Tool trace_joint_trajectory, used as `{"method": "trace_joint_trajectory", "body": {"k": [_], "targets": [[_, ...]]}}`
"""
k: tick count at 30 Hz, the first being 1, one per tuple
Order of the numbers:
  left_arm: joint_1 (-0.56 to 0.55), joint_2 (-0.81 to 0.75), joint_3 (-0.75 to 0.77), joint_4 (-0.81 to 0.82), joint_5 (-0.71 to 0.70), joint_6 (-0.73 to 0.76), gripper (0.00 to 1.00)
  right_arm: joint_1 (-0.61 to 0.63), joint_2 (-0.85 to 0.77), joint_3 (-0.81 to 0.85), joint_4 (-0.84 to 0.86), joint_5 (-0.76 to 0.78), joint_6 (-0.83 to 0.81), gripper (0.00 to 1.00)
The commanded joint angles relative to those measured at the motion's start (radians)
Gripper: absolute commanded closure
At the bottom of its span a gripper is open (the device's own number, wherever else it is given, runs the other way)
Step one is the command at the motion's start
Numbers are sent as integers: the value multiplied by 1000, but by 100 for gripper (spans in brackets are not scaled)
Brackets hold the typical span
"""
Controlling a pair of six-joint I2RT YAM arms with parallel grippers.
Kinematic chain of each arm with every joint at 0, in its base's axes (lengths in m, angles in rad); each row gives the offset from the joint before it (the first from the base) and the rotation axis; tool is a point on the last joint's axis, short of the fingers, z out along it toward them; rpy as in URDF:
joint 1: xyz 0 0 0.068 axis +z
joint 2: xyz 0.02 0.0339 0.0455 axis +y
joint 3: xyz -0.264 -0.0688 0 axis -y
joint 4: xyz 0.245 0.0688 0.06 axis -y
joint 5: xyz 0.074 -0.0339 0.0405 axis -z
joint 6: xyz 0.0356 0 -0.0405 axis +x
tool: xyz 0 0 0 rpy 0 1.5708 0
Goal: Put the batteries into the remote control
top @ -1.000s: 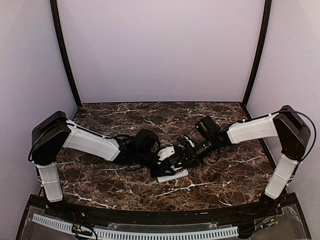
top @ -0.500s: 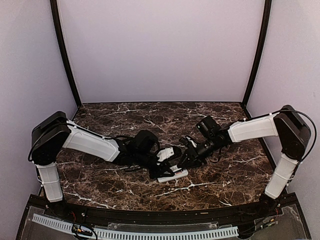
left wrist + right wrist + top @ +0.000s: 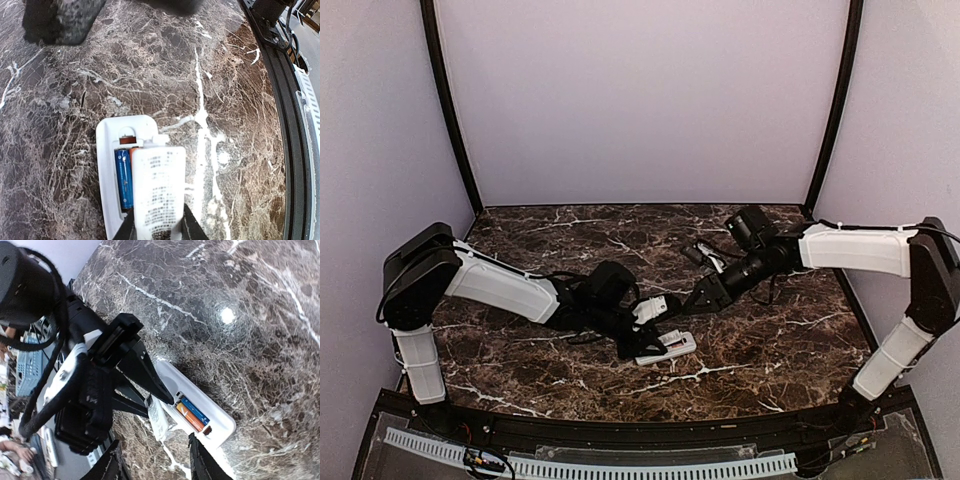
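Note:
The remote control (image 3: 670, 346) lies back side up on the marble table, its battery compartment open. In the left wrist view the remote control (image 3: 109, 165) holds a blue battery (image 3: 123, 177) and an orange battery (image 3: 133, 150) side by side. My left gripper (image 3: 159, 227) is shut on the flat white battery cover (image 3: 159, 190) and holds it tilted over the compartment, hiding most of the orange battery. My right gripper (image 3: 155, 465) is open and empty, above and apart from the remote control (image 3: 222, 424). It shows in the top view (image 3: 698, 298) to the remote's upper right.
The black front rim of the table (image 3: 295, 125) runs close to the remote on its near side. A white perforated strip (image 3: 590, 465) lies beyond that rim. Purple walls enclose the back and sides.
My right gripper has drawn back up and to the right, away from the remote. The left gripper stays at the remote with the cover.

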Motion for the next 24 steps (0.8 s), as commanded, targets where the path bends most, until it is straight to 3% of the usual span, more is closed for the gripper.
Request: {"method": "trace_joint_trajectory", "body": {"k": [1, 4, 7, 12, 16, 24], "targets": [[-4, -43, 5, -41, 9, -11, 88, -3, -83, -71, 99, -31, -360, 56], [-4, -24, 30, -73, 6, -19, 88, 4, -131, -152, 248, -79, -421, 55], [-4, 6, 82, -142, -4, -31, 88, -11, -139, -207, 423, -9, -193, 56], [-4, 8, 105, -186, 4, -57, 88, -33, -26, -132, 265, 69, 120, 66], [-9, 13, 105, -170, 5, -58, 87, -24, -36, -234, 396, -25, 303, 65], [-10, 20, 121, -176, 1, -44, 87, -9, 25, -269, 461, -114, 392, 67]]}}
